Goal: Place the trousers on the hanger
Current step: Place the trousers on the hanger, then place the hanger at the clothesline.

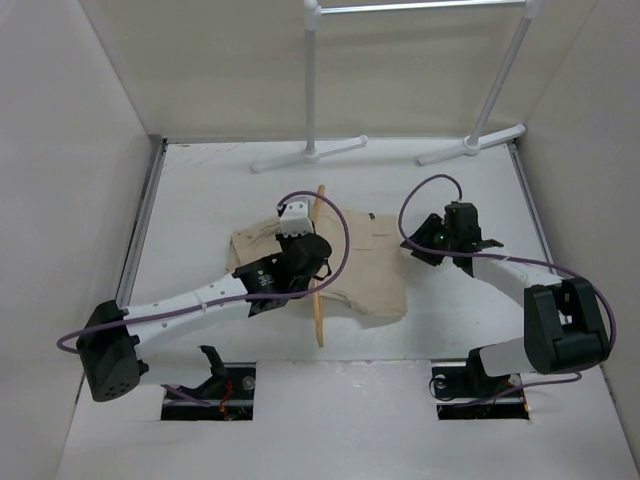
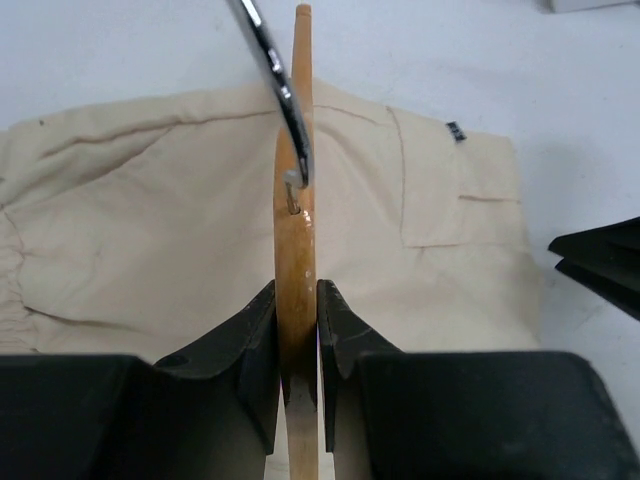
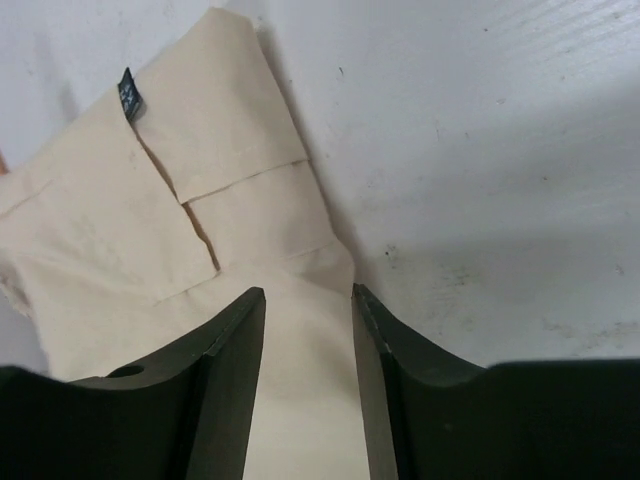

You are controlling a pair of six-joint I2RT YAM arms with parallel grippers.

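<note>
**Hanger gripped, trousers not on it yet**

The left gripper [image 2: 298, 310] is clamped tight on the hanger [image 2: 293, 250]. The hanger stands on edge across the trousers [image 1: 365, 265], with its metal hook [image 2: 275, 70] sticking up. The right gripper [image 3: 308, 292] has its fingers apart, straddling the right-hand edge of the cloth near a flap pocket [image 3: 230, 150].

So I'd say we're at the draping step. Next it needs to pinch that edge and pull the fabric over the bar while the left keeps the hanger steady. Some cloth is under the bar already.

The trousers are beige, soft, a bit wrinkled, folded into a rough rectangle mid-table [image 1: 450, 330].
</note>
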